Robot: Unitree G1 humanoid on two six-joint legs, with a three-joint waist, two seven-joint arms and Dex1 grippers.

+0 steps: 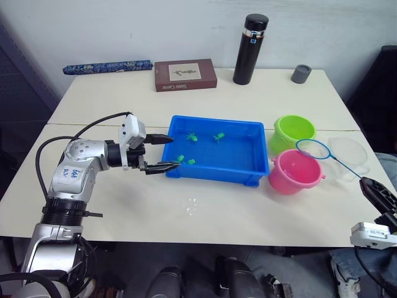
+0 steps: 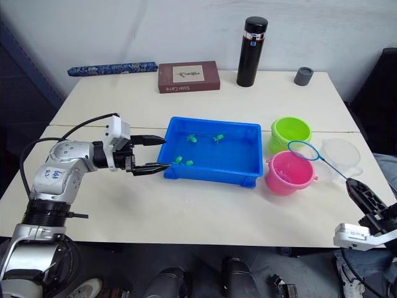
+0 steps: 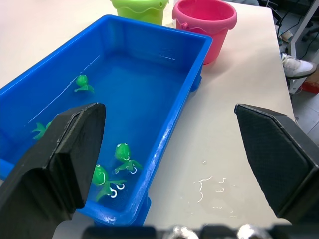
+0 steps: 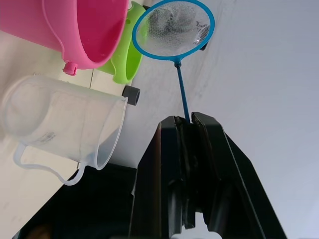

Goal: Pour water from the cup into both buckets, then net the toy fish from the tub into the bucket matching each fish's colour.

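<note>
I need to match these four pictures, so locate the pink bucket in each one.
Left eye view: pink bucket at the tub's right end, in front of the green bucket.
Right eye view: same spot, under the net hoop.
Left wrist view: at the tub's far end.
Right wrist view: next to the cup, pink bucket at.
Shared landmark: the green bucket beside it.

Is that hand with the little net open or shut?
Shut: the right hand has its fingers pressed together on the net handle.
</note>
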